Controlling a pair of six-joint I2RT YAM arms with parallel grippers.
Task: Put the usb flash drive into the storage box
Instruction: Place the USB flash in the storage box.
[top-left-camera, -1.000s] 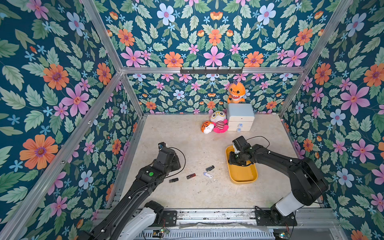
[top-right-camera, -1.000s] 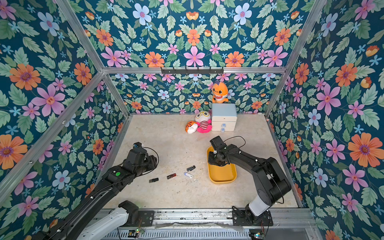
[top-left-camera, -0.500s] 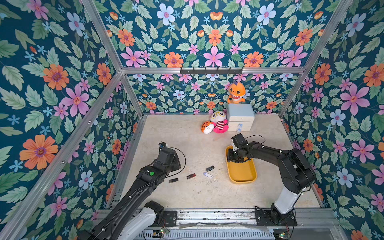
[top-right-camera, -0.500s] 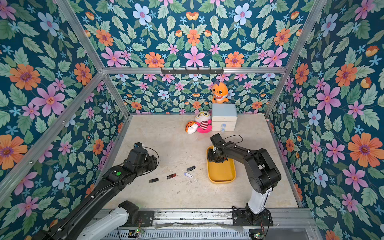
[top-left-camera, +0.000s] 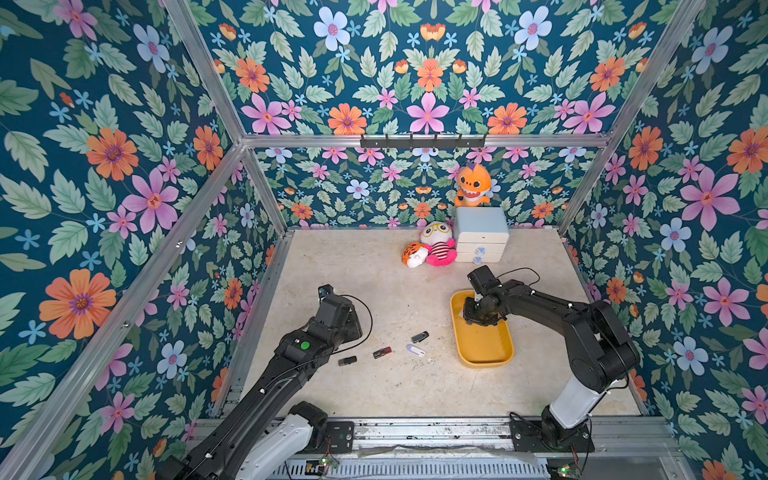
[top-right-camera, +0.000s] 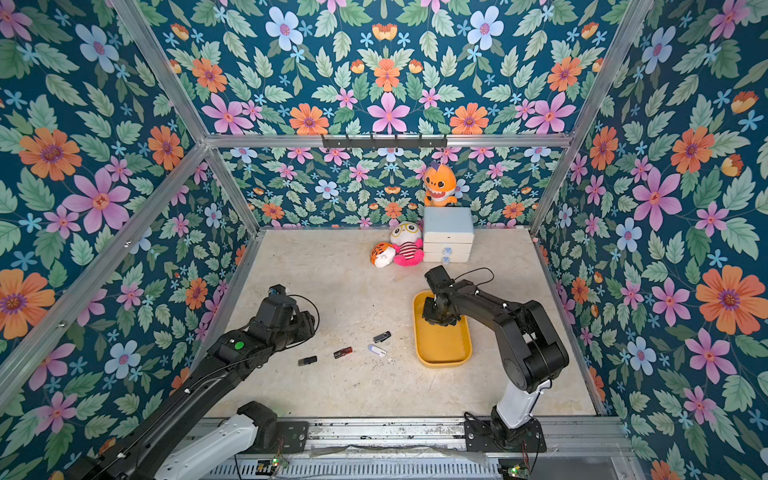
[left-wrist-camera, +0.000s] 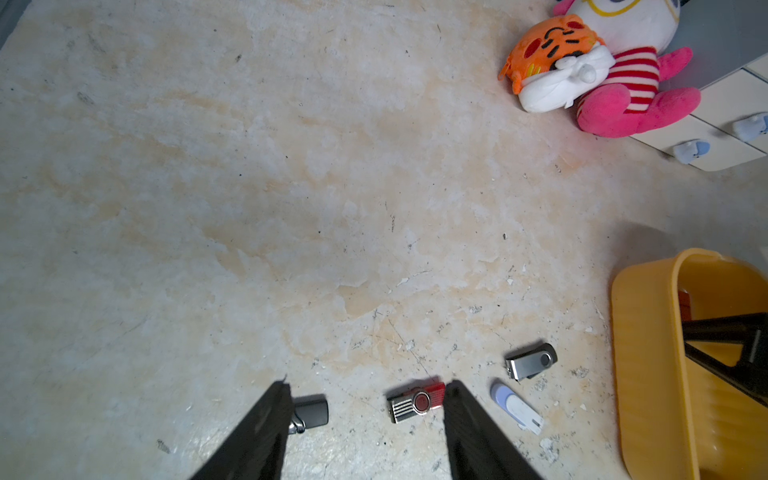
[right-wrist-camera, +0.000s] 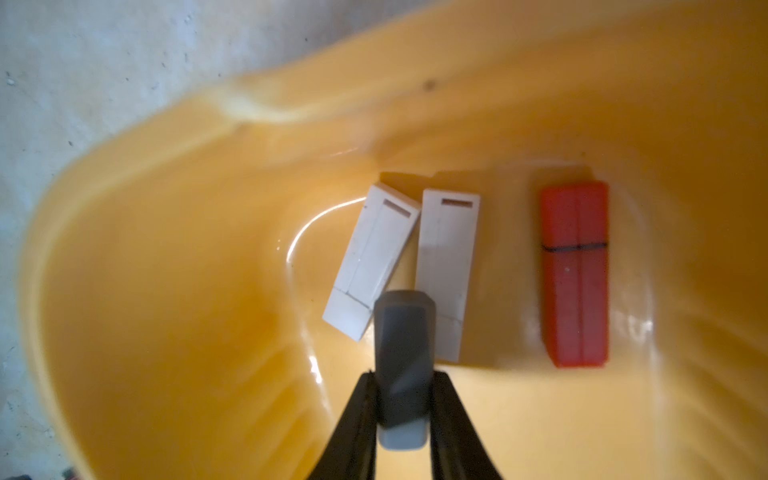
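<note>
The storage box (top-left-camera: 482, 351) is seen as a shallow yellow tray of glossy moulded plastic, round-cornered, with low sloping walls. It is set on a matt beige tabletop (top-left-camera: 374, 291), mottled and scuffed like worn stone.

In the right wrist view three drives are seen on the floor of the box. A tilted white drive (right-wrist-camera: 372, 262) and a straight white drive (right-wrist-camera: 446, 270), both flat and rectangular, are laid close together, and a red block-shaped drive (right-wrist-camera: 575, 274) is set apart from them.

The right gripper (right-wrist-camera: 403, 380) is clamped narrowly on the grey flash drive (right-wrist-camera: 402, 332), a smooth rounded bar with a paler end. The drive is held inside the box walls at the far end; contact with the floor cannot be told.

The left gripper (left-wrist-camera: 365, 395) is held over the tabletop with jaws about half apart and nothing between them. A black capped drive (left-wrist-camera: 311, 413) is found just beside one finger and a red swivel drive (left-wrist-camera: 415, 403) beside the other.

Nearer the box, a white-and-lilac drive (left-wrist-camera: 515, 409) and a silver swivel drive (left-wrist-camera: 532, 361) are laid on the table.

By the far wall a pale blue drawer cabinet (top-left-camera: 481, 235) has a pink-striped plush doll (top-left-camera: 438, 251) and an orange tiger plush (top-left-camera: 413, 254) on its left
</note>
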